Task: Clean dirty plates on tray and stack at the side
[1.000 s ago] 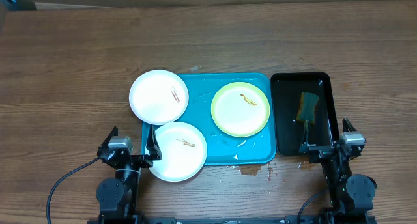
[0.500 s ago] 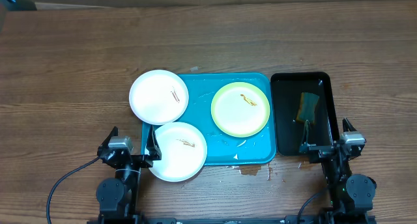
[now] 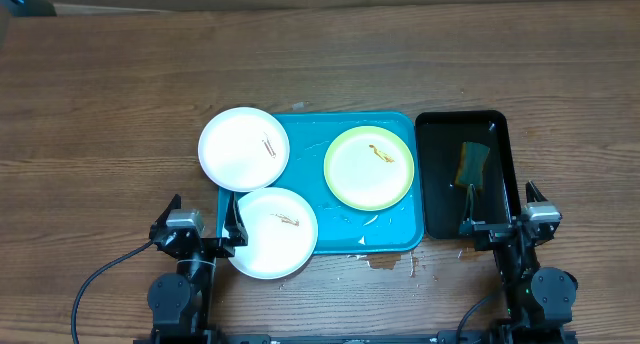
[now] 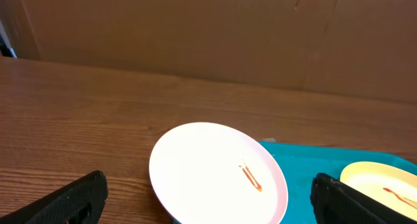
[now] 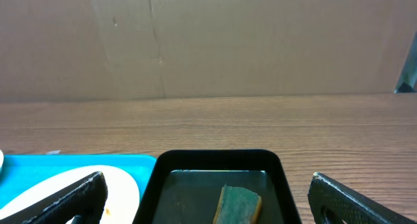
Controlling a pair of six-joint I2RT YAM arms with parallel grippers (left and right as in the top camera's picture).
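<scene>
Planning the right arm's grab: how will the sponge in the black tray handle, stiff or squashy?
Probably squashy: the sponge shows a green scouring face over yellowish foam. Likely light for its size. The black tray looks glossy, perhaps wet, so the sponge may slide if nudged.

three plates (image 3: pixel 243 149), two trays (image 3: pixel 312 134), one sponge (image 3: pixel 472 162)

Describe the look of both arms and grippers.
The left arm and right arm are black with round joints. The left gripper and right gripper each have two black fingers and a silver-grey block. A black cable curves from the left gripper.
</scene>
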